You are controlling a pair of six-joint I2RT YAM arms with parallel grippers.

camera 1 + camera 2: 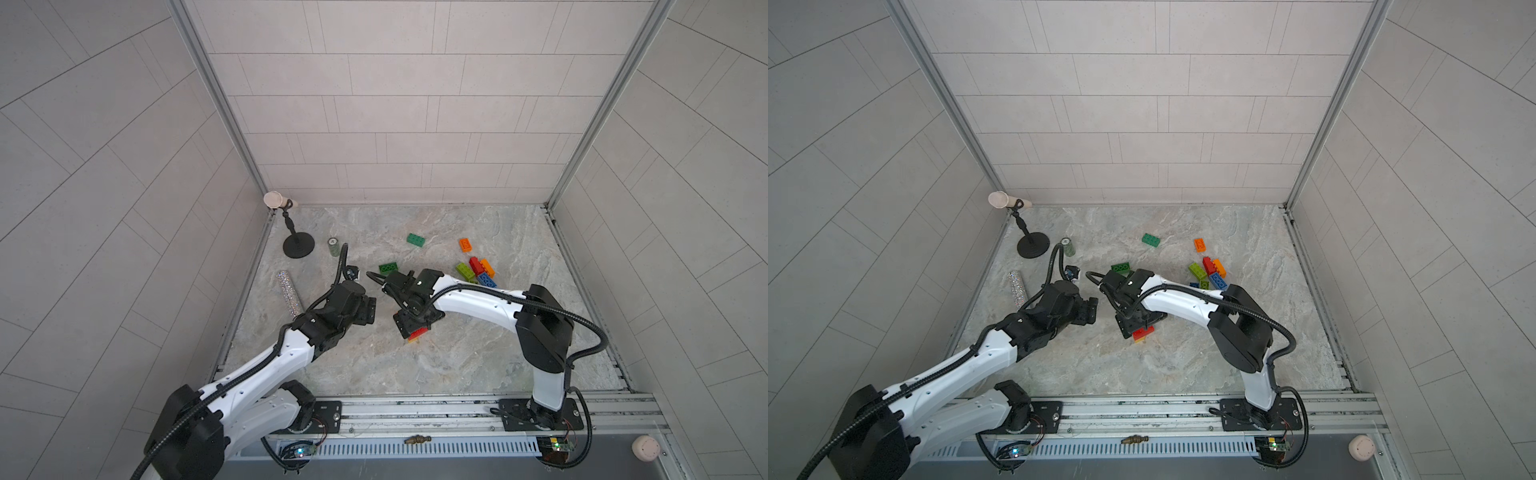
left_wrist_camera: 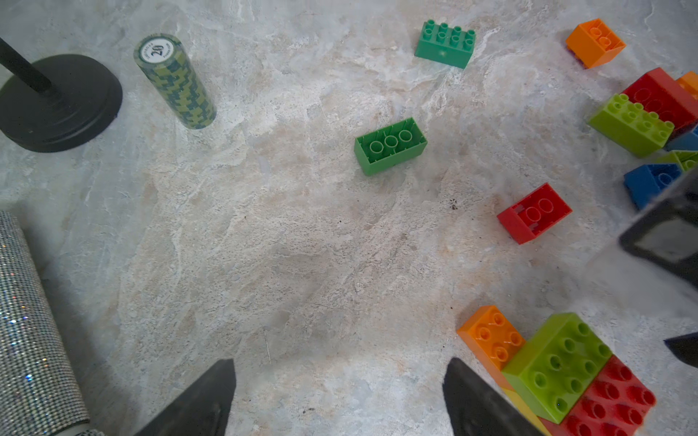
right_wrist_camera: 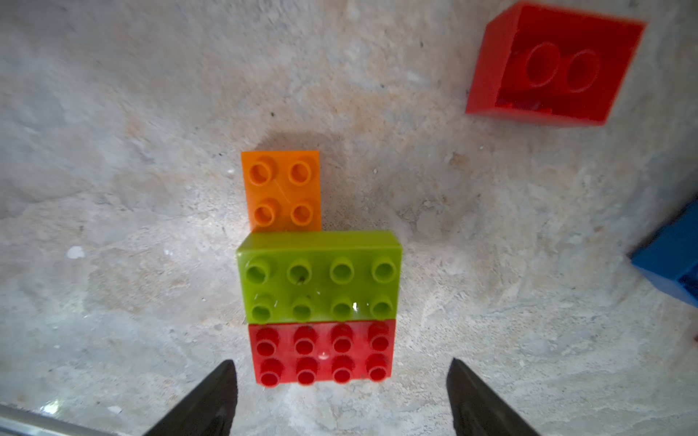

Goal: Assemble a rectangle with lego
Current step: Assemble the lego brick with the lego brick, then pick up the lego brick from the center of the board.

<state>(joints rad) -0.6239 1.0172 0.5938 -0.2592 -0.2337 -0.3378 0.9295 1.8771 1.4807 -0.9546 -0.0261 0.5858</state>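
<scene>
While the rectangle is only partly built, the right fingers [image 3: 217, 392] hang spread wide over the marble-patterned worktop [image 3: 113, 151], gripping nothing; the small assembly [image 1: 417, 332] lies straight ahead of them, its nearest end appearing to reach in between their tips with a clear gap on either side. That open stance, centred on the piece, suits lining up a grip or a press on it, though which is meant cannot be told. The assembly is three glossy studded bricks in a row running away from the fingers: a red brick [image 3: 321, 351] nearest, eight studs up; a lime brick [image 3: 319, 279] flush against its far side and about as wide; then an orange brick [image 3: 281, 188] beyond, showing only four studs and set toward one side, so the outline is stepped rather than rectangular. A sliver of yellow [image 2: 525, 411] shows beneath them in the left wrist view, suggesting a lower layer. The left fingers [image 2: 204, 400] are likewise wide and empty, with bare worktop between them and the assembly just outside one tip, probably placed within reach to steady it. Spare bricks lie farther out: an upturned red brick [image 3: 551, 64] and a blue brick [image 3: 672, 260] beyond and to one side of the right fingers, and, well ahead of the left fingers, an upside-down green brick [image 2: 391, 145] and a studs-up green brick [image 2: 445, 43].
</scene>
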